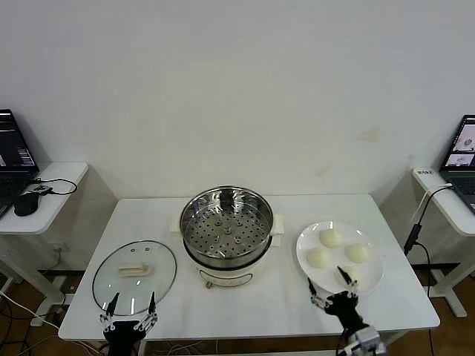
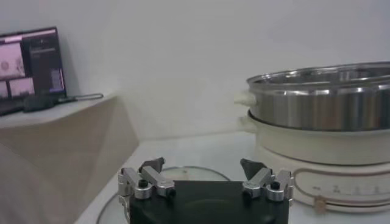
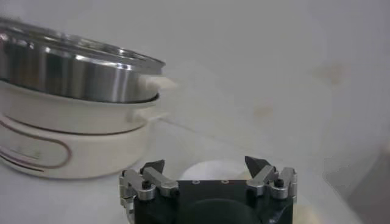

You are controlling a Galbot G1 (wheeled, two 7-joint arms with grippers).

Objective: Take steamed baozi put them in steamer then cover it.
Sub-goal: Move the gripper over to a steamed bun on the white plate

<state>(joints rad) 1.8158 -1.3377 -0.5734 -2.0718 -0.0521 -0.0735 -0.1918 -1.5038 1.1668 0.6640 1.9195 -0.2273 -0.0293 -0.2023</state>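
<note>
Right gripper (image 1: 333, 297): fingers spread, grasping nothing, above the plate's (image 1: 373, 280) near rim. Baozi (image 1: 330, 238) on that plate, from twelve to one o'clock of the fingers, nearest bun (image 1: 349, 273) well below the tips. No long axis; round buns, any approach fits. Right arm clearly nearer. Steamer (image 1: 226, 226) uncovered, empty, at ten o'clock of the right gripper. Left gripper (image 1: 131, 307) likewise spread and empty, above the lid's (image 1: 134, 276) near edge on the worktop (image 1: 267, 304). Head view alone shows all buns; right wrist view only a pale blur ahead of the fingers, plus the steamer's side wall.

Both tools: black bodies, silver metal finger links, black pointed tips, dark screws.
</note>
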